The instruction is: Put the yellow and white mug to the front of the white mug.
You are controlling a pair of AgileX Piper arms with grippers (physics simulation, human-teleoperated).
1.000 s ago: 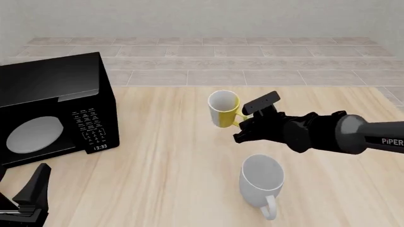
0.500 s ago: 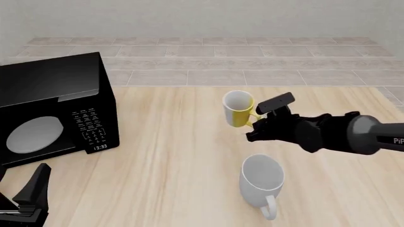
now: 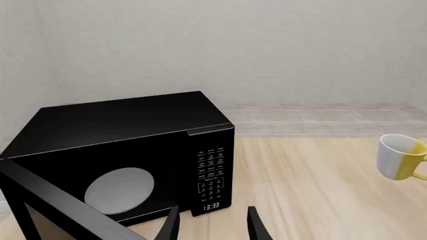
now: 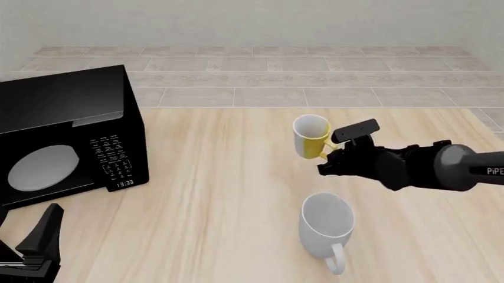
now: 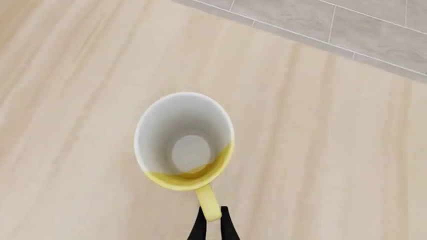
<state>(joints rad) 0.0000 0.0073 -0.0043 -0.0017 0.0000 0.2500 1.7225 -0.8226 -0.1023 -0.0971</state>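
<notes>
Front view only: you see both mugs at once. The yellow and white mug (image 4: 312, 137) is upright, farther from you than the white mug (image 4: 327, 227) and a little to its left. The white mug stands on the table (image 4: 212, 194), its handle turned toward you. The microwave (image 4: 67, 138) sits at the table's left.

Right wrist view only: you look straight down into the yellow and white mug (image 5: 185, 141). Its inside is white, with yellow showing at the lower rim and on the handle.

Left wrist view only: the microwave (image 3: 120, 157) fills the near scene, its door swung open. The yellow and white mug (image 3: 401, 156) shows far off at the frame's edge.

Right gripper: your right gripper (image 5: 213, 226) is nearly closed, its two fingers (image 5: 199, 227) pinched on the end of the mug's yellow handle. In the front view the right gripper (image 4: 327, 159) meets the mug from its right side.

Right arm: it reaches in from the right, stretched almost level across the table.

Left gripper: your left gripper (image 3: 212, 225) has its fingers parted with nothing between them. In the front view the left gripper (image 4: 35, 247) sits low at the near left corner.
</notes>
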